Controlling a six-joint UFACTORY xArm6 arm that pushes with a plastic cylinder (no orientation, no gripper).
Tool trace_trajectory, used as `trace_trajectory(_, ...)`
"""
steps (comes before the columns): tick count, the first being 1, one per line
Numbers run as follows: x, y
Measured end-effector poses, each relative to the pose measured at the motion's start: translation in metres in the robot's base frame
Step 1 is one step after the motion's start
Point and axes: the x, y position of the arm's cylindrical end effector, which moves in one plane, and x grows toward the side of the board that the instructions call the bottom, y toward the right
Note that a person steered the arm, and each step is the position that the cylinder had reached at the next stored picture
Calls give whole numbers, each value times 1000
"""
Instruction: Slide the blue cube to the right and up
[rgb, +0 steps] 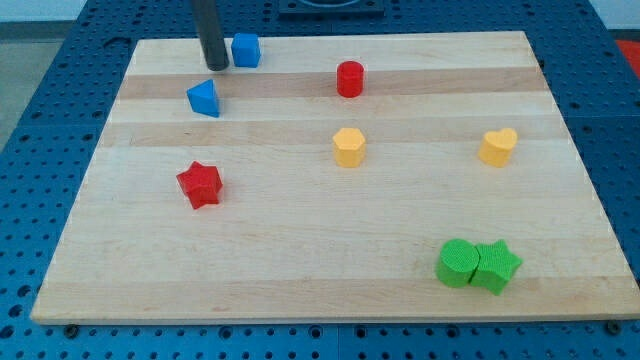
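Note:
The blue cube (245, 49) sits near the view's top left of the wooden board (300, 260). My tip (216, 66) rests on the board just left of the cube and slightly below it, close to touching its left side. The dark rod rises from there out of the view's top. A blue triangular block (204, 97) lies below my tip.
A red cylinder (349, 78) is right of the cube. A red star (200, 184) is at the left middle. A yellow hexagon-like block (349, 146) and a yellow heart (498, 146) lie mid-board. A green cylinder (457, 264) touches a green star (496, 266) at the bottom right.

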Motion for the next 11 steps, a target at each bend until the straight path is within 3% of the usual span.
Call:
trace_trajectory(3, -7, 48)
trace_trajectory(5, -35, 22)
trace_trajectory(9, -11, 92)
trace_trajectory(11, -41, 55)
